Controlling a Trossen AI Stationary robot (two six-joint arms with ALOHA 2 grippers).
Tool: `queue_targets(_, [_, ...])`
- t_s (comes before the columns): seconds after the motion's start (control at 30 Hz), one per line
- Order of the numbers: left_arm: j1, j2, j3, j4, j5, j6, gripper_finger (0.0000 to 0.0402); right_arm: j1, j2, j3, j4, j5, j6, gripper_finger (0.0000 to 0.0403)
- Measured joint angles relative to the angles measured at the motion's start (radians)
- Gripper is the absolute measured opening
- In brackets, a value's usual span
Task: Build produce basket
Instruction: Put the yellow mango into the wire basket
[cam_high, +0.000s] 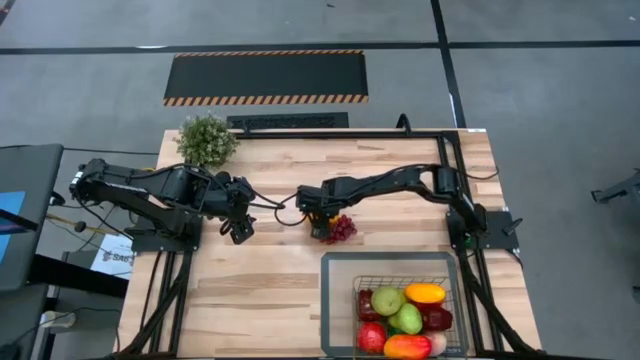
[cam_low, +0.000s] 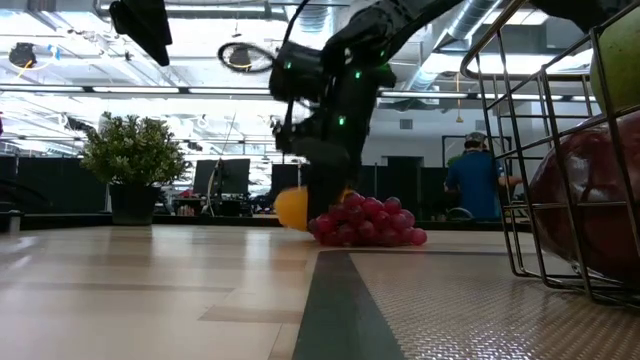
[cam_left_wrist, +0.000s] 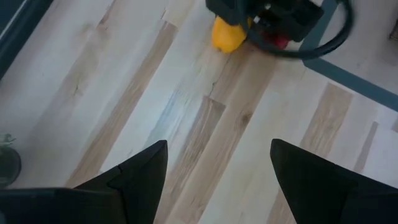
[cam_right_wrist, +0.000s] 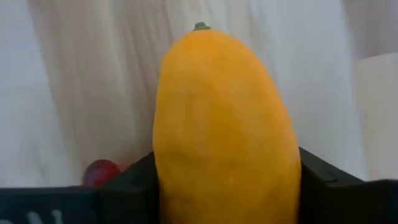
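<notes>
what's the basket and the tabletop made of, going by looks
The rectangular dark wire basket looks like metal: thin bare rods show in the low view, with a thin wire rim. The pale tabletop appears to be wood planks, matte, with visible grain and joints.

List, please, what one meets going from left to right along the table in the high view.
Left gripper → right gripper over the yellow fruit → grape bunch → basket holding produce. The potted plant stands farther back, so I leave it out.
</notes>
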Motion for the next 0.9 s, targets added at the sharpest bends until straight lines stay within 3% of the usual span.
queue_targets(0.3, [0.0,0.0,0.0,0.0,-0.003,0.002,0.0271,0.018,-0.255,0.0,-0.078,0.0,0.05,0.0244])
queue_targets(0.5, [0.0,0.0,0.0,0.001,-0.011,0.003,0.0271,0.113,-0.481,0.001,-0.173,0.0,0.208,0.0254])
queue_targets(0.7, [0.0,0.0,0.0,0.004,-0.012,0.002,0.0271,0.335,-0.636,0.001,-0.229,0.001,0.529,0.0253])
queue_targets(0.9, [0.0,0.0,0.0,0.014,-0.045,-0.013,0.0271,0.646,-0.649,0.0,-0.214,0.105,0.927,0.0254])
